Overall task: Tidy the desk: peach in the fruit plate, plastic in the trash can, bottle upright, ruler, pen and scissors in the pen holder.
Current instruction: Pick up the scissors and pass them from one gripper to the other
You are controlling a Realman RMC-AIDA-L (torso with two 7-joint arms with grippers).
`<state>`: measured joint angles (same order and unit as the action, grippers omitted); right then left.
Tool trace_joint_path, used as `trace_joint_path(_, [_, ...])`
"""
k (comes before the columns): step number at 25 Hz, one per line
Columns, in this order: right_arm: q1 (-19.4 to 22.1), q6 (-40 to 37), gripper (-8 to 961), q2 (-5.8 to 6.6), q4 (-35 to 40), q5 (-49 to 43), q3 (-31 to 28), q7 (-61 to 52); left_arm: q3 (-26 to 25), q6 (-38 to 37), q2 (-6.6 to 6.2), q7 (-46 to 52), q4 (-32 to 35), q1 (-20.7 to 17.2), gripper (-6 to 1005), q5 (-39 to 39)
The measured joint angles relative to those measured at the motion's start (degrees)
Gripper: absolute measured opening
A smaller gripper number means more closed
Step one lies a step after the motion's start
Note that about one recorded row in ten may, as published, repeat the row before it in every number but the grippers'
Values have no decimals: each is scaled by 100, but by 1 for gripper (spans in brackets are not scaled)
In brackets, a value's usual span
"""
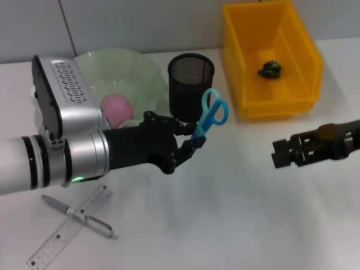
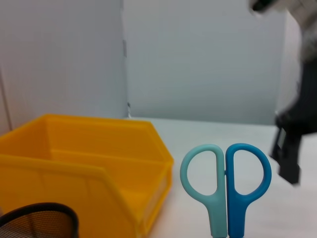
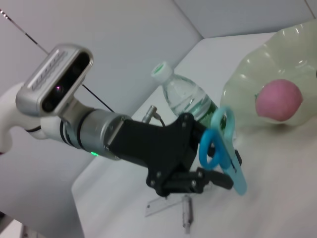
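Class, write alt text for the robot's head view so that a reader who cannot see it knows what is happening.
The left tool holds blue scissors handles-up beside a black mesh pen holder. Behind lie a green fruit plate with a pink peach and a yellow bin; a pen and clear ruler lie in front, and the right tool hovers right.

Glossy two-tone blue plastic handles on the scissors [image 1: 212, 114], smooth and bright. Fine black wire mesh makes up the pen holder [image 1: 190, 84], matt. The trash can [image 1: 273, 56] is smooth yellow plastic with a slight sheen. Translucent pale green, glossy, wavy-rimmed: the fruit plate [image 1: 107, 70]. Clear plastic ruler [image 1: 70, 226]; the peach [image 1: 116, 109] looks matt pink.
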<state>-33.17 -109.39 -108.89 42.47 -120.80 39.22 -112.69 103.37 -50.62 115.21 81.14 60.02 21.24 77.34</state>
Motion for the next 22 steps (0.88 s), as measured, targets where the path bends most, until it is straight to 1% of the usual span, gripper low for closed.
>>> trace_joint_path(1, [-28, -67, 762, 3, 72, 1, -38, -138, 0, 0, 0, 0, 0, 0, 305, 0])
trace_joint_path(2, [-55, -125, 762, 8, 141, 3, -75, -255, -142, -132, 34, 152, 137, -32, 305, 367])
trace_joint_path(3, [-91, -191, 762, 18, 223, 3, -121, -418, -436, -383, 127, 422, 369, -53, 305, 1084])
trace_joint_path(4, [-169, -291, 762, 56, 363, 3, -179, -764, -601, -523, 216, 534, 471, -53, 306, 1498])
trace_joint_path(5, [-169, -291, 762, 56, 363, 3, -179, -764, -601, -523, 216, 534, 471, -53, 306, 1498])
trace_joint_path(7, [-309, -347, 762, 133, 414, 3, -237, -1197, -737, -694, 323, 836, 728, -34, 307, 2293])
trace_joint_path(8, [-309, -347, 761, 133, 414, 3, -237, -1197, -728, -703, 325, 901, 777, -25, 307, 2399])
trace_joint_path(9, [-406, -390, 761, 181, 416, 3, -268, -1451, -714, -714, 325, 976, 831, -14, 307, 2510])
trace_joint_path(10, [-406, -390, 761, 181, 416, 3, -268, -1451, -705, -724, 327, 1033, 884, -4, 308, 2615])
trace_joint_path(11, [-508, -427, 761, 218, 427, -11, -273, -1646, -697, -740, 330, 1117, 976, 8, 308, 2750])
trace_joint_path(13, [-550, -435, 761, 227, 434, -28, -273, -1713, -697, -740, 330, 1117, 976, 8, 309, 2750])
trace_joint_path(14, [-655, -441, 761, 251, 452, -108, -273, -1885, -640, -760, 335, 1323, 1187, 38, 309, 3105])
trace_joint_path(20, [-889, -343, 761, 277, 479, -559, -212, -2212, -463, -748, 341, 1741, 1363, 135, 311, 3527])
trace_joint_path(22, [-1030, -198, 761, 242, 477, -917, -185, -2361, -363, -708, 345, 1820, 1386, 152, 312, 3555])
